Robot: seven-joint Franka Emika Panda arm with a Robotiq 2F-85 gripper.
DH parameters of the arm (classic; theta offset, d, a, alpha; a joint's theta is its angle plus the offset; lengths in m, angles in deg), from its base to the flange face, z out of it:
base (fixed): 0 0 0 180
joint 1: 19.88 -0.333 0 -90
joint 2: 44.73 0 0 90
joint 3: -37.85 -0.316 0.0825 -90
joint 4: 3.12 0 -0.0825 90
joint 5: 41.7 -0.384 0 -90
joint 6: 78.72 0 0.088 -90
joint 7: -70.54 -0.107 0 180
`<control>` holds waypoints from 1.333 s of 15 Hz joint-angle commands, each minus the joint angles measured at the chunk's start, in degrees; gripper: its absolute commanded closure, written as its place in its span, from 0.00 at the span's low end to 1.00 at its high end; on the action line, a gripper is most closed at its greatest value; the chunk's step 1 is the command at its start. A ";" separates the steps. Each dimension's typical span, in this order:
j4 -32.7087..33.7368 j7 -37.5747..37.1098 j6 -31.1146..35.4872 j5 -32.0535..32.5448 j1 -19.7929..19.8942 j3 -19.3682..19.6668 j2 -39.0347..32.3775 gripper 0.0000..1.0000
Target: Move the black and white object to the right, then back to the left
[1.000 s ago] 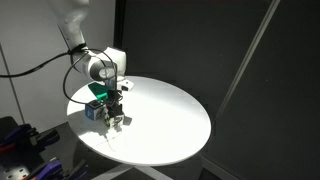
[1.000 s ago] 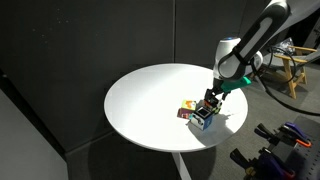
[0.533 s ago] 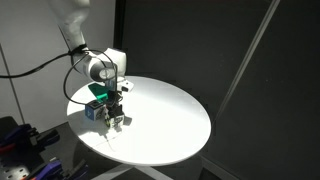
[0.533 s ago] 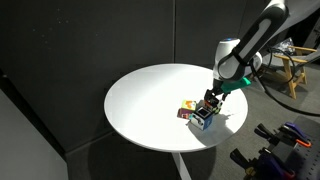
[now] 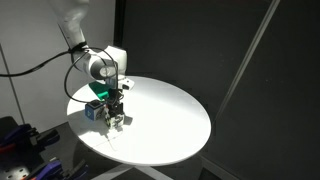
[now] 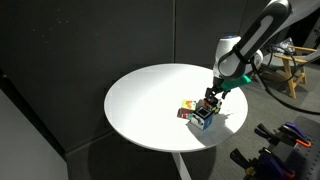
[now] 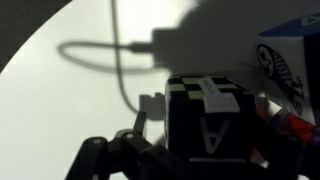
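**Table** (image 5: 170,108): round, white top, seen in both exterior views against dark curtains. It carries three small items, all bunched near one edge, on the side where your arm stands.

**Arm** (image 6: 255,35): white, reaching down from above that edge. A cable trails off it in an exterior view (image 5: 35,65).

**Gripper** (image 5: 116,110): pointing down at the tabletop, lowered over the cluster of items. You have the jaws spread wide. In the wrist view they stand on either side of the black and white object (image 7: 205,125), and one finger (image 7: 143,108) sits just beside its flank. Whether either finger touches it cannot be told, and nothing is clamped.

**Blue cube** (image 6: 203,121): resting on the table just beside the gripper. The wrist view shows its white face with dark markings (image 7: 288,62).

**Black and white object**: a blocky piece resting on the table directly under your gripper, between the jaws. It is mostly black, with a pale strip across the top and a letter "A" on the side facing the wrist camera. The blue cube is close alongside it, and a narrow gap is visible between the two in the wrist view.

**Orange-red piece** (image 6: 186,110): the smallest item, lying flat on the table near the other two, toward the table's middle. In the wrist view only a sliver of it (image 7: 296,124) shows, past the black and white object's lower corner.
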 commanded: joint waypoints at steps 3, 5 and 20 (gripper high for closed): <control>-1.61 0.81 -4.81 0.73 -0.32 0.82 4.98 0.00; -1.91 0.20 -5.93 1.12 -0.57 0.91 6.48 0.00; 0.42 -2.47 -7.62 4.20 -2.92 0.64 5.78 0.00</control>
